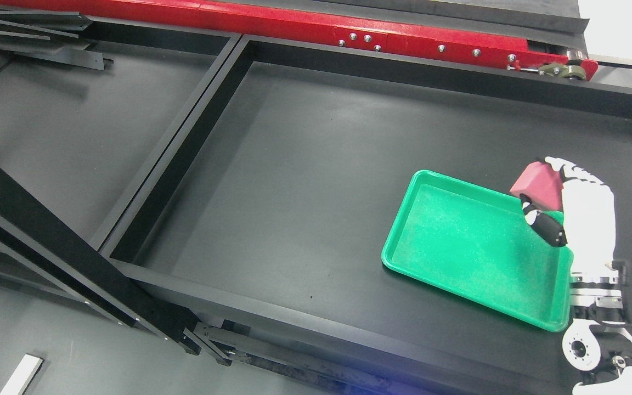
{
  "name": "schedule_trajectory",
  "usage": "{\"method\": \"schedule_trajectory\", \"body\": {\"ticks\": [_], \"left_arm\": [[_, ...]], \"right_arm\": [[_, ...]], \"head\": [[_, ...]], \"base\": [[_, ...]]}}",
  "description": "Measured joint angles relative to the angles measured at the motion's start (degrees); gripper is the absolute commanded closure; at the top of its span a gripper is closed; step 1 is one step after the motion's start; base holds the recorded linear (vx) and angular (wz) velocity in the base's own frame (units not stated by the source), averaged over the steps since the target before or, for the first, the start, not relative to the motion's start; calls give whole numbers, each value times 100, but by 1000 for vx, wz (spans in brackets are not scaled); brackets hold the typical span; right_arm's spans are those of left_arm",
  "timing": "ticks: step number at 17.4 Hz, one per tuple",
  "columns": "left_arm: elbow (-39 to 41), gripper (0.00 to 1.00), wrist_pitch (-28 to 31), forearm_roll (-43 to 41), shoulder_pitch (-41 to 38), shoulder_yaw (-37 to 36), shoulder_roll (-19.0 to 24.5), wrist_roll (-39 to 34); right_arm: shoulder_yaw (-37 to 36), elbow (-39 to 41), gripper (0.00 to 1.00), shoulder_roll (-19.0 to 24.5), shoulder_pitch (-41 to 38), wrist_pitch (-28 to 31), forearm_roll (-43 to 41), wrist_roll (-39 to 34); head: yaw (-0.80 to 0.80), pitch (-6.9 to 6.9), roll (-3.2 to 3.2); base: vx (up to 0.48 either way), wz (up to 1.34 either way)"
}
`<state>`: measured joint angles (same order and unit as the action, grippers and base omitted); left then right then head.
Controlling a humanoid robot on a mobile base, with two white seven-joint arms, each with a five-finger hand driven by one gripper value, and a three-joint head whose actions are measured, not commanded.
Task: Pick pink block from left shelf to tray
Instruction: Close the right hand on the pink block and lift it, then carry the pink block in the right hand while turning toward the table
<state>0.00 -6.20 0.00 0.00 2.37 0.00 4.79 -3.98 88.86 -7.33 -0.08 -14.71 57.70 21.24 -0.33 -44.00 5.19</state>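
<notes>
Pink block (537,186) gripped over the green tray's (404,241) right edge.
Right hand (574,211), at frame right, has fingers (571,170) and thumb curled tight around it.

Glossy green plastic tray (404,241) with grainy floor — matt black shelf (305,164), red-painted metal rail (272,24).

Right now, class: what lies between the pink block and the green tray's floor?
Nothing; head view shows the robot hand holding the pink block above the green tray.
</notes>
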Motion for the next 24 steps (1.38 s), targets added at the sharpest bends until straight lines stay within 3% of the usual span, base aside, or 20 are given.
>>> {"method": "schedule_trajectory", "body": {"ticks": [7,24], "left_arm": [[0,0,0,0,0,0,0,0],[0,0,0,0,0,0,0,0]], "right_arm": [[-90,389,98,64,-259,-2,-50,728],[-166,709,98,203,-424,-2,-81,755]], "head": [[0,0,0],[0,0,0]], "base": [[0,0],[-58,233]]}}
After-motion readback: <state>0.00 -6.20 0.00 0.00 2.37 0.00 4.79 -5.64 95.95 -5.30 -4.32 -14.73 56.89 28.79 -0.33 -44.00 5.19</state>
